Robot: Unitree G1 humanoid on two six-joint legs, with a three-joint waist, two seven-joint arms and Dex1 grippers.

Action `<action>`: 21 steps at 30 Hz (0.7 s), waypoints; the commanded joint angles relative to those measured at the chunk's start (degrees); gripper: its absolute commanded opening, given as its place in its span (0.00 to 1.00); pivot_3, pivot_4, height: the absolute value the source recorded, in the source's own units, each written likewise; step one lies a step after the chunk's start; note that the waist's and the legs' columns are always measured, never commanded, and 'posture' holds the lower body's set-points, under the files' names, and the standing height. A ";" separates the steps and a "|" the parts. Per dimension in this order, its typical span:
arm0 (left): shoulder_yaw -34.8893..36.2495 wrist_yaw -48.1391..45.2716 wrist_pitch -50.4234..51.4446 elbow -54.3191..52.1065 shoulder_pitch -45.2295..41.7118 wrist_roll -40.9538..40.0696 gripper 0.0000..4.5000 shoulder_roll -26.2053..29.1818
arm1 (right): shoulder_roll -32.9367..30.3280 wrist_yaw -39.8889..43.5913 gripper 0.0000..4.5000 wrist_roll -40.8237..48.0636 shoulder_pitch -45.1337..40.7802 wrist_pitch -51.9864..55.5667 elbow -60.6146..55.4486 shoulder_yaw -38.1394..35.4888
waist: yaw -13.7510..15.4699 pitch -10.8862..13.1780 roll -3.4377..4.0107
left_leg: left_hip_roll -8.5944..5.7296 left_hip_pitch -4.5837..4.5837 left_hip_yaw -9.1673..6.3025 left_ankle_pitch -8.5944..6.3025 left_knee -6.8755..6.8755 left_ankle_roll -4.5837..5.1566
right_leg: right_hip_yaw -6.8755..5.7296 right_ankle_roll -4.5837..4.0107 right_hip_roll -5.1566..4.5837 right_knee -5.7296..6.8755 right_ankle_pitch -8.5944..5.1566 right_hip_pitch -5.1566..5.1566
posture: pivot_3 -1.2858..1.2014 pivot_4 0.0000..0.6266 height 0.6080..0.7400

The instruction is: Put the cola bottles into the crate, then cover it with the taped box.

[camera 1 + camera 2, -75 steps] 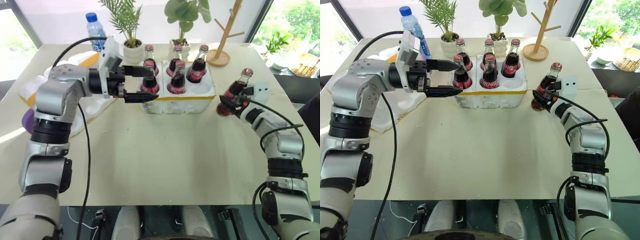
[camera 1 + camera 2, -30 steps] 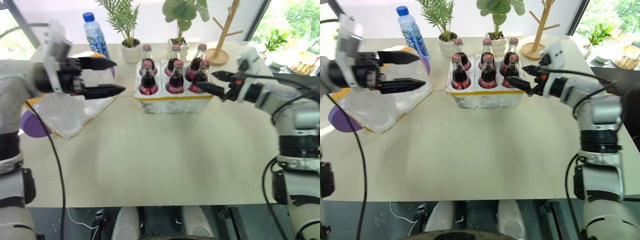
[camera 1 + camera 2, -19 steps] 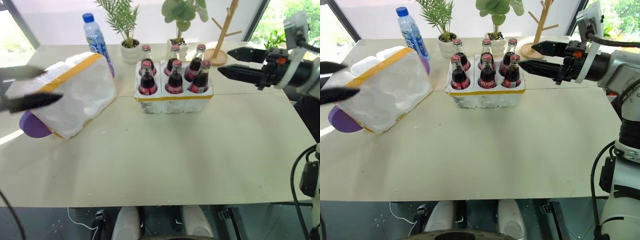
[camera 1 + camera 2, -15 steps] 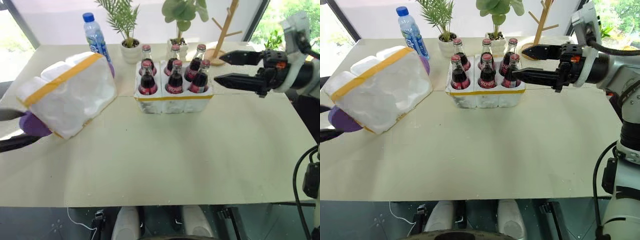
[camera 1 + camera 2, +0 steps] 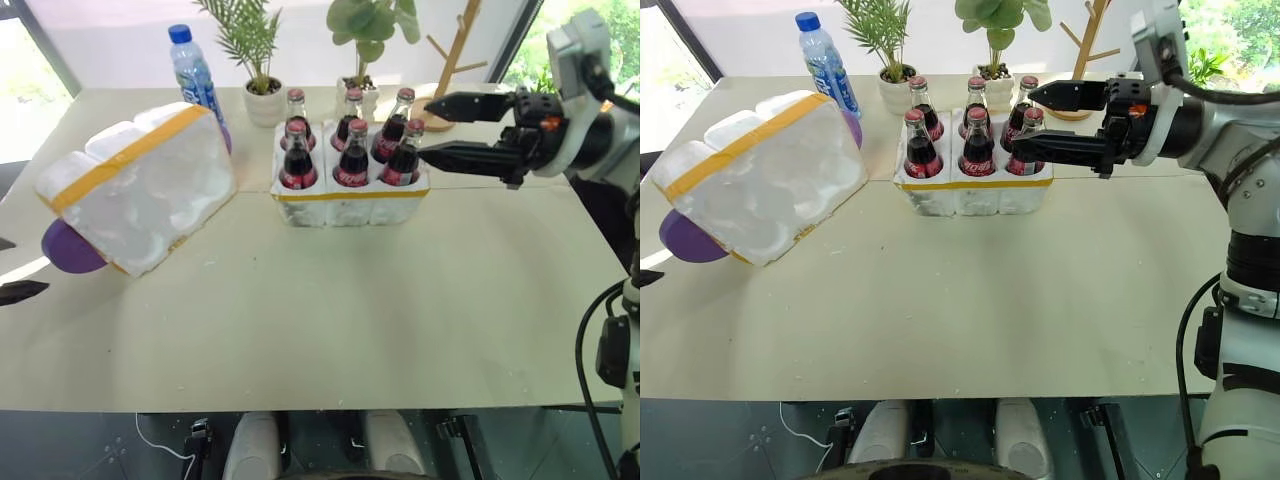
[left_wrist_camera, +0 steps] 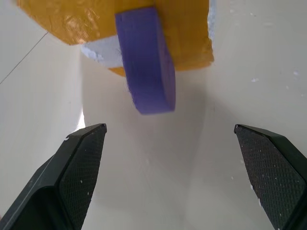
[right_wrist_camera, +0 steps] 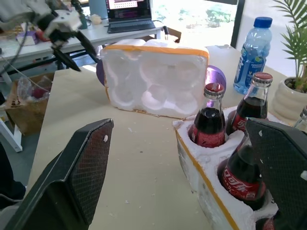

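All six cola bottles (image 5: pixel 352 150) now sit in the crate (image 5: pixel 350 195). The right end effector (image 5: pixel 1025 118) has let go, fingers apart beside it. The left end effector (image 6: pixel 170 179), also apart, has swung over to the taped box (image 5: pixel 140 195) left of the crate, so covering's next.

Six cola bottles (image 5: pixel 352 160) stand in the crate (image 5: pixel 350 202); taped box (image 5: pixel 140 200) lies left.
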 commanded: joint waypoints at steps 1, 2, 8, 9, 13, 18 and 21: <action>-7.11 0.57 -2.77 4.08 -5.51 1.91 1.00 0.98 | -1.74 0.49 0.99 2.70 -1.25 0.37 -3.40 -3.32 | -0.02 0.00 0.00 | 0.00 0.00 0.00 0.00 0.00 0.01 | 0.00 0.00 0.01 0.01 0.00 0.00 | 0.52 0.24 1.00; -9.99 0.60 -3.18 5.14 -8.18 2.71 1.00 0.65 | -1.98 0.19 0.99 2.85 -0.78 0.29 -4.21 -3.66 | -0.02 0.00 0.00 | 0.00 -0.01 0.02 0.00 0.00 0.01 | 0.01 0.00 0.04 0.01 0.00 -0.04 | 0.52 0.24 1.00; -21.55 0.18 -3.80 11.96 -23.77 6.21 1.00 -2.70 | -3.37 0.11 0.99 4.58 3.40 0.91 -8.87 -5.21 | 0.14 -0.02 -0.03 | -0.01 -0.05 0.06 -0.01 0.04 0.02 | 0.04 0.01 0.08 0.09 0.00 -0.10 | 0.52 0.24 1.00; -22.99 -0.17 -3.81 12.97 -26.02 6.72 1.00 -3.52 | -3.61 0.08 0.99 5.06 4.27 1.07 -9.85 -5.46 | 0.14 -0.02 -0.04 | -0.01 -0.06 0.07 -0.01 0.06 0.02 | 0.04 0.01 0.08 0.09 0.01 -0.10 | 0.52 0.24 1.00; -26.84 -0.41 -5.51 17.23 -31.78 8.84 0.88 -5.79 | -3.85 -1.04 1.00 6.84 5.90 1.60 -12.15 -6.27 | 0.17 -0.02 -0.04 | -0.02 -0.06 0.05 0.00 0.09 0.02 | 0.04 0.01 0.07 0.14 0.01 -0.09 | 0.52 0.24 1.00; -29.20 -1.06 -7.37 21.00 -35.54 10.19 0.36 -7.49 | -4.10 -3.55 1.00 8.89 7.80 3.29 -14.09 -7.19 | 0.00 -0.04 -0.06 | -0.01 -0.05 0.05 0.00 0.10 0.02 | 0.05 0.02 0.08 0.18 0.00 -0.11 | 0.52 0.24 1.00; -29.43 -0.53 -8.29 22.23 -36.60 10.76 0.09 -7.86 | -4.66 -4.22 1.00 10.60 8.73 4.77 -14.60 -7.92 | 0.08 -0.04 -0.07 | -0.01 -0.05 0.04 0.00 0.11 0.02 | 0.05 0.01 0.08 0.19 0.00 -0.11 | 0.52 0.24 1.00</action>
